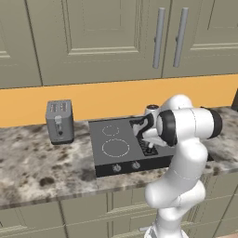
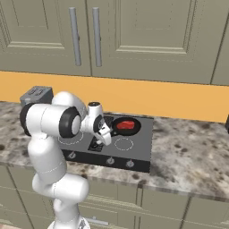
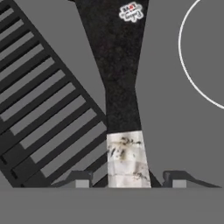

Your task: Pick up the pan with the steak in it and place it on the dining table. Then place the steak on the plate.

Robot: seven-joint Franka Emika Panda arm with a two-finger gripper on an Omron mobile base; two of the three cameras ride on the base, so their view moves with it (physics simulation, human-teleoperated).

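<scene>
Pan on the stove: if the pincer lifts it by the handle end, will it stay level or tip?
Likely stiff, but apt to tip. The pincer straddles the far end of the pan handle, so the bowl hangs well out from the grip. The steak lies loose inside and may slide if the pan tilts. The narrow handle could twist between the fingers.

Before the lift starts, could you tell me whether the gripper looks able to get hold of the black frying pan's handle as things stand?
Probably yes. The gripper straddles the black frying pan's dark handle, one fingertip on each side and the handle's pale end between them; the jaws are not yet touching it. The red steak lies in the pan, clear of the grasp.
</scene>
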